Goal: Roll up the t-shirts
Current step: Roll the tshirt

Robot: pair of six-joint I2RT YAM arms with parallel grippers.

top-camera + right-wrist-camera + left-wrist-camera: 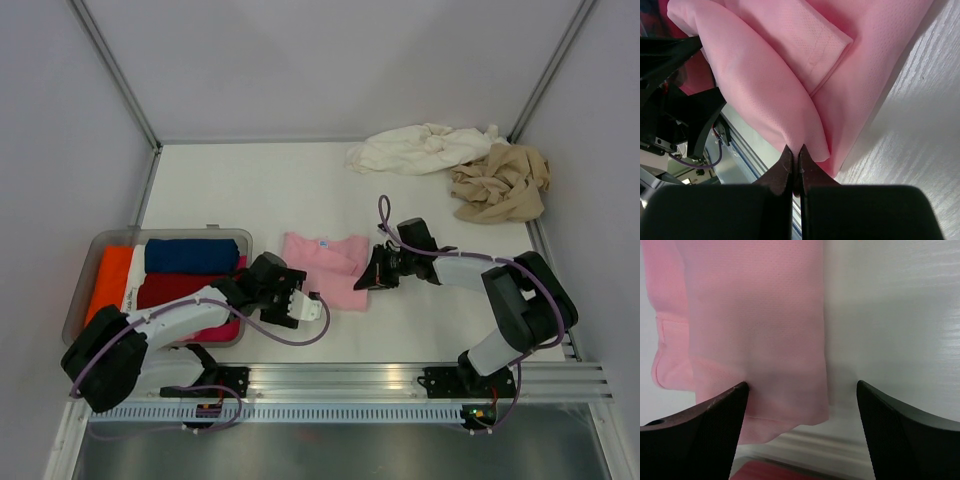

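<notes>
The light pink t-shirt (325,268) lies folded in the middle of the table. My right gripper (366,280) is shut on its right near edge and lifts a fold of pink cloth (765,95). My left gripper (312,310) is open just above the shirt's near left corner (765,350); that corner lies between the jaws, untouched. The cream-white t-shirt (425,148) and the tan-beige t-shirt (502,183) lie crumpled at the far right.
A clear grey plastic tray (98,247) at the left holds folded orange, navy and red clothes. An aluminium rail (400,380) runs along the near table edge. White walls enclose the table at the back and sides.
</notes>
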